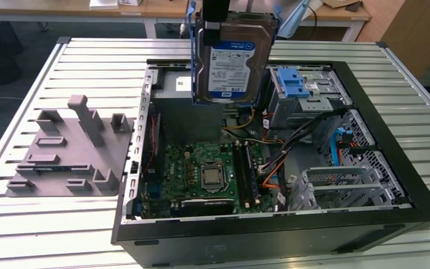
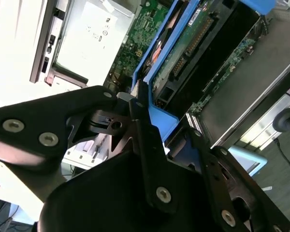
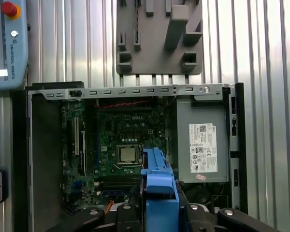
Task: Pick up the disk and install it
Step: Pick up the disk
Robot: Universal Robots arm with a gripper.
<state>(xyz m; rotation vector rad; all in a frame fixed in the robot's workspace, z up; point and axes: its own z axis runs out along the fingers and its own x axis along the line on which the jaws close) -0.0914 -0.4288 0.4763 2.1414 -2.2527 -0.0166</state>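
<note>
1. On the exterior view's left, you have a grey holder point(image 1: 65, 151) lying on the bench point(image 1: 51, 224).
2. Your tool point(image 1: 215, 35) pinches the disk point(image 1: 234, 64) by its blue frame, hanging it upright above the open computer case point(image 1: 275, 238).
3. Just right of it, a blue latch point(image 1: 293, 87) sits inside the case.

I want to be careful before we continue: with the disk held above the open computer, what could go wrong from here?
1. The gripper seems to clamp the disk only by its blue frame, upright above the motherboard. A slip could drop it onto the board.
2. Loose cables lie beside the drive cage. The disk might snag on them if it is lowered there.
</note>
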